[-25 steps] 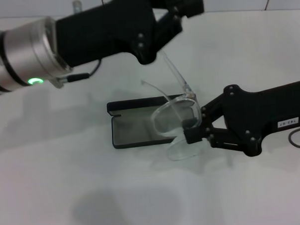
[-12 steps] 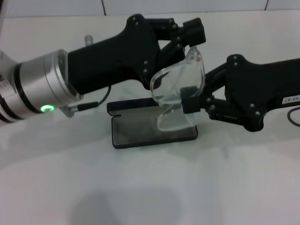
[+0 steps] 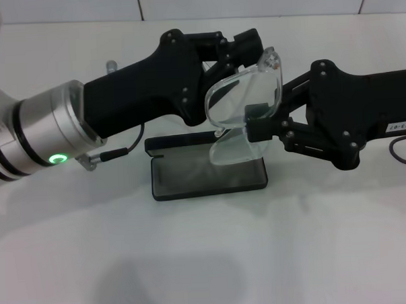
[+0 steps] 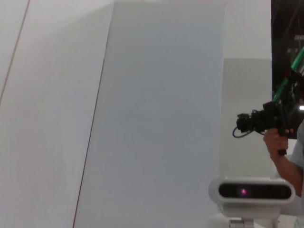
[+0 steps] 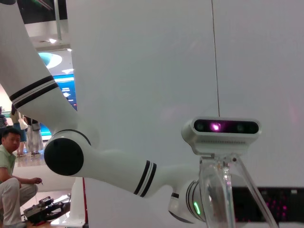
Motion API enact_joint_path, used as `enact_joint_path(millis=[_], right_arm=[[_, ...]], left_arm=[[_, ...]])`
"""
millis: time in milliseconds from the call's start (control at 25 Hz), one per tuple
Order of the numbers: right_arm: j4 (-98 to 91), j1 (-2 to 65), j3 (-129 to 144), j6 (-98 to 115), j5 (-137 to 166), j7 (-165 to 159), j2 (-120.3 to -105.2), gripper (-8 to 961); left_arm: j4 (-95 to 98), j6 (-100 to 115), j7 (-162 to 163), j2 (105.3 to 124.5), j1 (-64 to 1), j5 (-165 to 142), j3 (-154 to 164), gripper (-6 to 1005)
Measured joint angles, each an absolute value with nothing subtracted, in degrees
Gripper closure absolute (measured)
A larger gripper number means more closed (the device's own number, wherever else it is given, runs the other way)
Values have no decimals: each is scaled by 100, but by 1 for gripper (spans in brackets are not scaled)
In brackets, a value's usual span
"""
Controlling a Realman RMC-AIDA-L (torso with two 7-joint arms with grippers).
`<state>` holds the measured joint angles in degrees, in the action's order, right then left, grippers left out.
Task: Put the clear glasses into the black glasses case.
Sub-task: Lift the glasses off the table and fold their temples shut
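Note:
The clear glasses (image 3: 243, 100) hang upright in the air above the right end of the black glasses case (image 3: 190, 176). My right gripper (image 3: 255, 121) comes in from the right and is shut on their middle. The case lies open on the white table, grey lining up, with its lid (image 3: 179, 143) tipped back behind it. My left gripper (image 3: 247, 45) reaches in from the left, just behind and above the top edge of the glasses; whether it touches them is hidden. In the right wrist view the glasses (image 5: 216, 199) rise as a clear edge close to the lens.
The white table (image 3: 208, 259) spreads out in front of the case. A small grey part of my left arm sticks out behind it. In the left wrist view there is a wall, my head camera (image 4: 251, 191) and a person holding a camera (image 4: 266, 122).
My right gripper lifted the glasses a little higher over the case and turned them slightly. My left arm came down and closer, ending right behind the top of the glasses.

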<state>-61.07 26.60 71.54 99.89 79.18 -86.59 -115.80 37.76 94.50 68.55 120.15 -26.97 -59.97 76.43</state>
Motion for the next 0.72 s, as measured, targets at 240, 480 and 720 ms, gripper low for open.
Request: enact_joint_path(millis=[240, 480, 720], right_arm=[[-6083, 2546, 7149, 9990, 7894, -8578, -11586, 871], [-6083, 2321, 7009, 10615, 7263, -8309, -11561, 871], [-6031, 2172, 6642, 11820, 6675, -7969, -11563, 871]], left_arm=[[3999, 9482, 6859, 11975, -2541, -5634, 7473, 945], [4075, 9477, 6977, 11975, -2255, -5439, 6731, 944], [3995, 9274, 7265, 11971, -2015, -5358, 6377, 943]])
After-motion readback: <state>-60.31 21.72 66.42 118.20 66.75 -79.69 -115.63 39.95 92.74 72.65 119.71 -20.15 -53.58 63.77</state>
